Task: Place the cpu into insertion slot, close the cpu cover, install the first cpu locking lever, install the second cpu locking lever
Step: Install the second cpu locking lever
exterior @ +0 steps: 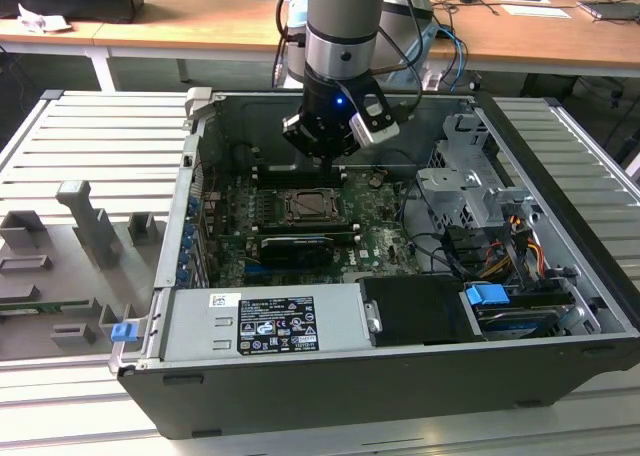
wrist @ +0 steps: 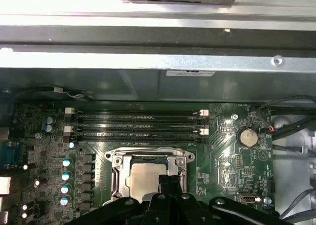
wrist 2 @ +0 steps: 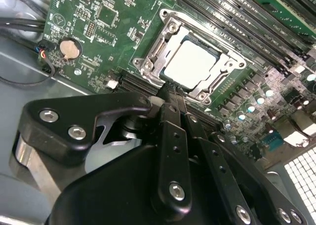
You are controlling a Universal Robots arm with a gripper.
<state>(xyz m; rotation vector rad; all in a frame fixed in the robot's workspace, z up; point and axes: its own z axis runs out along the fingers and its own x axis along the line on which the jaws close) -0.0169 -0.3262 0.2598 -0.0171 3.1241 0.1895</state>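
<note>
The cpu (wrist 2: 190, 62) (wrist: 142, 179), pale and silvery, lies flat in the insertion slot (exterior: 312, 206) on the green motherboard. The cpu cover (wrist 2: 157, 48) (wrist: 118, 178), a silvery frame, lies down around the chip, whose face shows through its cut-out. My gripper (wrist 2: 171, 94) (wrist: 169, 181) hangs just above the socket's edge, black fingers pressed together and shut on nothing. In the exterior view the gripper (exterior: 323, 154) sits over the board, slightly behind the socket. The locking levers lie down along the sides of the frame.
Long black memory slots (wrist: 138, 126) run beside the socket. A coin battery (wrist 2: 69, 49) sits on the board. The open case holds a power supply (exterior: 265, 321), a metal drive cage (exterior: 470, 196) and cables (exterior: 505, 261). A grey fixture tray (exterior: 70, 266) lies outside, at the exterior view's left.
</note>
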